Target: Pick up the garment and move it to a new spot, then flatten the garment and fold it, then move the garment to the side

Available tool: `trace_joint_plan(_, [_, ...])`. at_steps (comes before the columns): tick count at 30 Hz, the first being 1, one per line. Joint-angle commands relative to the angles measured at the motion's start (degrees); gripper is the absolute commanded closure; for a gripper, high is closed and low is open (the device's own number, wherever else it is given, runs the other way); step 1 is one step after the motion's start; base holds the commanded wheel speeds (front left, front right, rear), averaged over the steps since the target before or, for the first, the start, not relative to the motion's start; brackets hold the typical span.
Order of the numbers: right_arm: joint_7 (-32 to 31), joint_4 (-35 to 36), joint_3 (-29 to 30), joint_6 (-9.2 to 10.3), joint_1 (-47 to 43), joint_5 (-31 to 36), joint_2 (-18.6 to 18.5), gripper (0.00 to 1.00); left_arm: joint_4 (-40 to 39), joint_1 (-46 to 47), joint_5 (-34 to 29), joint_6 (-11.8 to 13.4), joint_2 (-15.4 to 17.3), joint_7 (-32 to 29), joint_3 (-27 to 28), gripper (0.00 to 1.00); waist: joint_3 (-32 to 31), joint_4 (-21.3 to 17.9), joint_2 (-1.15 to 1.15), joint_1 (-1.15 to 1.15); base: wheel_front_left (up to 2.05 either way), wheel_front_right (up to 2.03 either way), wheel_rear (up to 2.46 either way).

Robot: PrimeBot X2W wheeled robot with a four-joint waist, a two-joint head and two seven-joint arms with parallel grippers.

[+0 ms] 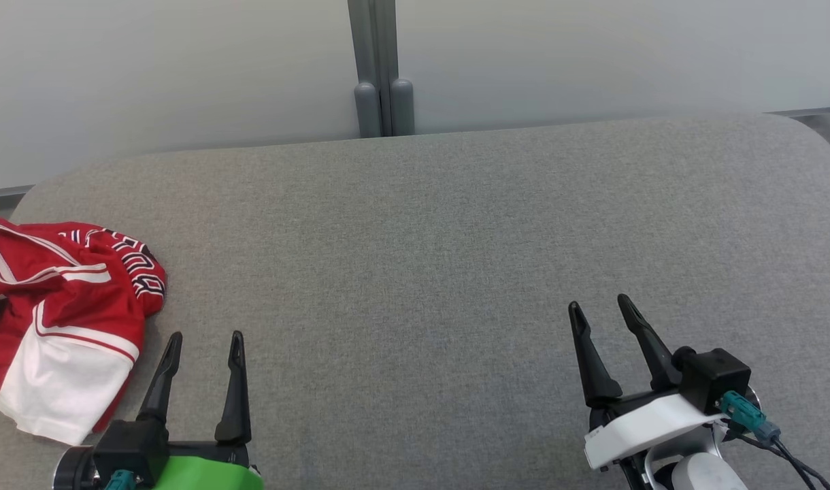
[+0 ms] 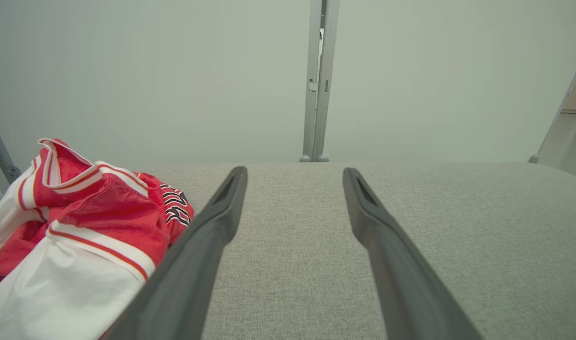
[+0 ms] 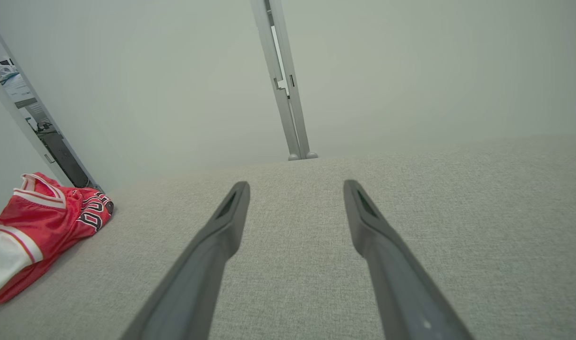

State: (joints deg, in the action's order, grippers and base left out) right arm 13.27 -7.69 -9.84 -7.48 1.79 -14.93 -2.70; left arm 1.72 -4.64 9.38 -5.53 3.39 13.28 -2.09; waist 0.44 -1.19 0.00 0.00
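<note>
Red-and-white garment [image 1: 61, 320] is bunched just left of the left gripper [image 1: 205, 347], the nearer one; both grippers are spread, nothing held.

Left jaws and right jaws wide apart, empty, dark fingers [image 1: 235, 388] straight ahead.

Grey table top lies open through middle and right: free passage ahead of right gripper [image 1: 599, 301]. Crumpled red-white garment [image 1: 61, 306] heaps at left edge, just beside left gripper [image 1: 207, 335], blocking that side; straight ahead is free. Wall [image 1: 592, 54] and 2 grey posts [image 1: 382, 68] bound the far edge.
</note>
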Motion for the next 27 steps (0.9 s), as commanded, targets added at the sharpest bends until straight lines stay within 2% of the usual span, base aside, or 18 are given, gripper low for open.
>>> trace_joint_plan(1, [0.6,0.5,-0.2,-0.02,-0.3,1.2,-0.2,0.0,-0.3,-0.5,-1.5,-0.3,0.1,0.5,0.1,0.0,0.0,0.0,0.0,0.0,0.0,0.0,0.0])
trace_joint_plan(16, [2.1,-0.5,0.0,-0.01,-1.0,7.7,-0.3,0.0,-1.0,-1.1,-7.4,-1.1,-0.3,2.1,0.1,0.0,0.0,0.1,0.0,0.0,0.0,0.0,0.0])
trace_joint_plan(27, [2.0,-2.6,0.1,-0.01,-1.0,8.0,-0.3,0.0,-0.5,-1.1,-6.6,-1.5,-0.5,2.0,0.8,0.0,-0.2,-0.1,0.0,0.0,0.0,0.0,0.0])
